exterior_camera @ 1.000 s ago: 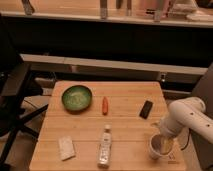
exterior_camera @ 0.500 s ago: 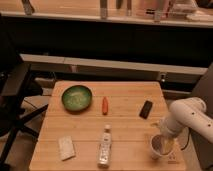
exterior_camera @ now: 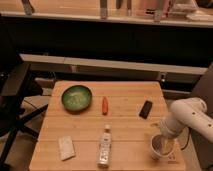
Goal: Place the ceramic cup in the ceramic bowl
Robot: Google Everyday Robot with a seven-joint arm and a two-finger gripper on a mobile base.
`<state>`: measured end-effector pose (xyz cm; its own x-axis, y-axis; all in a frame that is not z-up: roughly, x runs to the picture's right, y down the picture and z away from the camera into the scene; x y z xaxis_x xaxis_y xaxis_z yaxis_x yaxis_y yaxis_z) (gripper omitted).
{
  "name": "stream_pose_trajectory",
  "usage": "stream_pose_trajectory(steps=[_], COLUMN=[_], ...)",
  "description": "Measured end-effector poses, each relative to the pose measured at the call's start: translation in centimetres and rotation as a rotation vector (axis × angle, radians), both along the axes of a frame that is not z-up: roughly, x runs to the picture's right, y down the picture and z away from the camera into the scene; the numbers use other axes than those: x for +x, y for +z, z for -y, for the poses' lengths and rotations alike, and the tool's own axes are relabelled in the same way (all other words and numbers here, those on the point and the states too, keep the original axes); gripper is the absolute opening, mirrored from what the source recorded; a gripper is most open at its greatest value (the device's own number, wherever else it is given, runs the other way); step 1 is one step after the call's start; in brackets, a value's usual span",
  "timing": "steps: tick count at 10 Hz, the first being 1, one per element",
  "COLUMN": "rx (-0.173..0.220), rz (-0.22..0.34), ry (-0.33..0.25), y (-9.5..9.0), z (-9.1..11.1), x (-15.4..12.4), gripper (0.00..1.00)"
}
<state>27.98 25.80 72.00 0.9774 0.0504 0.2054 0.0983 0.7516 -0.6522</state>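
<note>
Currently find gripper (exterior_camera: 166, 142) set at the ceramic cup (exterior_camera: 160, 146), right beneath it at a worktop (exterior_camera: 127, 125) corner, grip state impossible to tell; judge this staged for lifting, with the ceramic bowl (exterior_camera: 76, 97) well apart beyond the bottle (exterior_camera: 104, 146).

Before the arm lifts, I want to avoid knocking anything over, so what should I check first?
1. Gripper at the ceramic cup, near the front right corner of the table: ok.
2. Secure hold on the cup: cannot tell.
3. Cup upright, opening up: ok.
4. Ceramic bowl upright at the rear left, with nothing visible in it: ok.
5. Low straight path from cup to bowl: not ok. The black item and the orange item lie near that line, so carrying high seems safer.
6. Lying bottle apart from the cup: ok.
</note>
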Motion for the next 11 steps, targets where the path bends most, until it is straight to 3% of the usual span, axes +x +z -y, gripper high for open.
stream_pose_trajectory(steps=[11], rx=[-0.012], rz=[0.008], ry=[0.015], y=[0.34], z=[-0.59], x=[0.36], gripper=[0.80])
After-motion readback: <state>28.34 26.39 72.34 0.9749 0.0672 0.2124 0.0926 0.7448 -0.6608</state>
